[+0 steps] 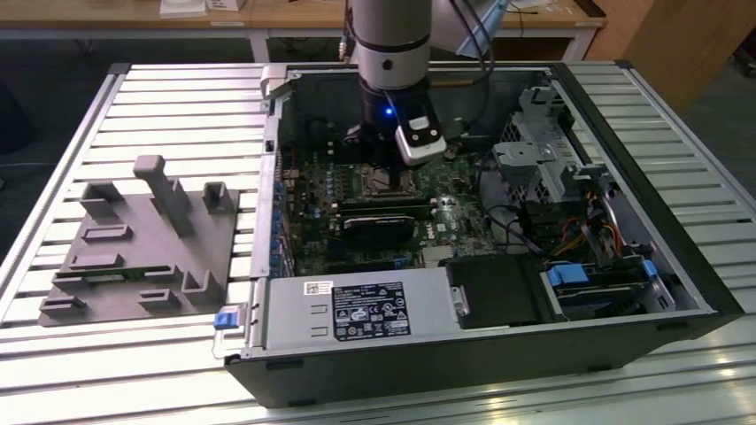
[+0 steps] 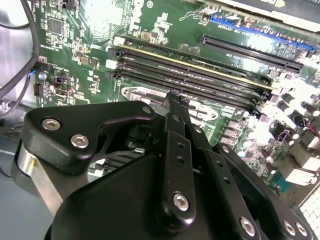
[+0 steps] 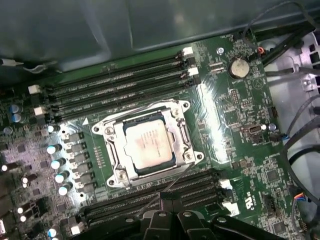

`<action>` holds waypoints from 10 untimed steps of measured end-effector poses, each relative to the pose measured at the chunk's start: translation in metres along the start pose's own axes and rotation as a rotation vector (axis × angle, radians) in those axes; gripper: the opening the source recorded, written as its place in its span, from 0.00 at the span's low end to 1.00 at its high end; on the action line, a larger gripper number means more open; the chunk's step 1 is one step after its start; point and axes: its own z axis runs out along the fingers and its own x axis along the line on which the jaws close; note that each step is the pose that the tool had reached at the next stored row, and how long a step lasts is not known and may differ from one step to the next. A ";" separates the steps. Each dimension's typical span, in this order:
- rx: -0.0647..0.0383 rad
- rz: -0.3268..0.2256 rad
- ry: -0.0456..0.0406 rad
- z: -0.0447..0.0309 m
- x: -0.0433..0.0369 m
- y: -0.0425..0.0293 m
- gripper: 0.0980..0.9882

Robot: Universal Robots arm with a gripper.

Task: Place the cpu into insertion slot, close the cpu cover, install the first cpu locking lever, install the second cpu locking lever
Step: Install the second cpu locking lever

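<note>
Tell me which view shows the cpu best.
The first wrist view: the cpu faces the camera unobstructed, lying in its socket with the cover framing it. In the exterior view the arm hangs over that spot. The second wrist view has the tool in front.

Dim computer case (image 1: 497, 354) interior, overhead glare on the motherboard (image 3: 210, 100), soft wrist views.

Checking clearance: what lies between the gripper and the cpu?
In the first wrist view, black memory slots on the green board run between the gripper and the cpu, which sits in its socket under the cover.
</note>
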 end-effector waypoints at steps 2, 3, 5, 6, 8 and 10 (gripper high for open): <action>-0.002 -0.017 0.0003 0.0004 0.0012 -0.0005 0.01; -0.003 -0.029 0.0006 0.0007 0.0016 -0.0006 0.01; -0.005 -0.056 0.0012 0.0013 0.0021 -0.0009 0.01; -0.007 -0.069 0.0015 0.0016 0.0022 -0.0009 0.01; -0.009 -0.094 0.0020 0.0023 0.0030 -0.0012 0.01; -0.010 -0.102 0.0022 0.0030 0.0060 -0.0023 0.01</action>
